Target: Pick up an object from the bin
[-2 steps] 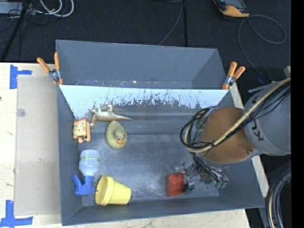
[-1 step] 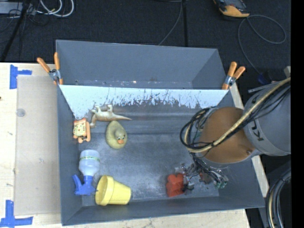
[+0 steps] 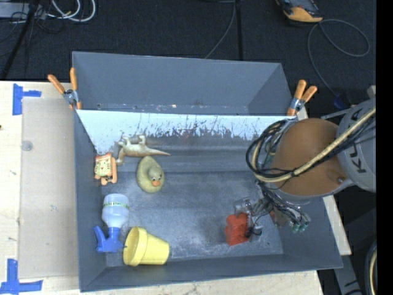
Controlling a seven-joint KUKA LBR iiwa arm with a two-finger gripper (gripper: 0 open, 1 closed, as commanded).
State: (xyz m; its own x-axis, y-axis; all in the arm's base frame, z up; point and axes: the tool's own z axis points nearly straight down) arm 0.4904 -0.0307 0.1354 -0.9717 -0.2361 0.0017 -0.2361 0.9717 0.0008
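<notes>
Near the front edge of the bin (image 3: 196, 208), a yellow cup (image 3: 146, 248) lies on its side in the left corner, with a blue-capped bottle (image 3: 114, 217) just beside it. Toward the front right corner, the gripper (image 3: 252, 221) sits against a small red toy (image 3: 236, 230). I cannot tell how the jaws stand. Risk, as I judge it: an off-centre grip lets the toy slip or tip on lifting. Farther back, left: a yellow duck (image 3: 150, 174) and a lizard (image 3: 138, 145).
</notes>
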